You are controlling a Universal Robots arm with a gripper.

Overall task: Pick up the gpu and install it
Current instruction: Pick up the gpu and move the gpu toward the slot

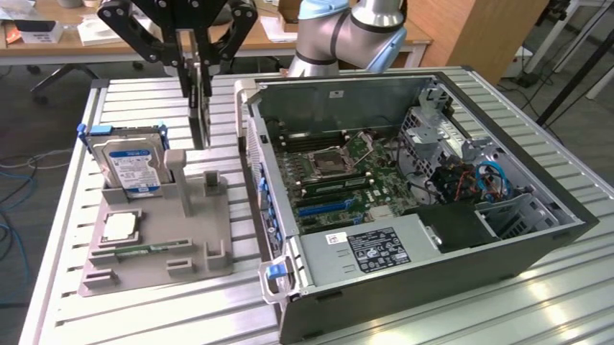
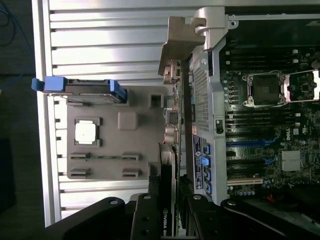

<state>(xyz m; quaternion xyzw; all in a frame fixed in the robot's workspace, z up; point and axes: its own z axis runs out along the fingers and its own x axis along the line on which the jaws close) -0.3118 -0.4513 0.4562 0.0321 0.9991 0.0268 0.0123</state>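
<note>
Here the gpu point(image 1: 198, 108) is grasped between the jaws of the gripper point(image 1: 197, 68) and held upright in the air over the grey tray point(image 1: 192, 237), between the hard drive point(image 1: 131, 164) and the open computer case point(image 1: 537, 244). The card is seen edge-on, so its faces are hidden.

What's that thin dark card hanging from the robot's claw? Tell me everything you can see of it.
The gpu is a thin, flat, dark circuit card with a silvery metal end piece. It hangs upright, clamped by the gripper, in the air above the grey parts holder, between the hard drive and the open computer case. Nothing but the gripper seems to touch it.
</note>
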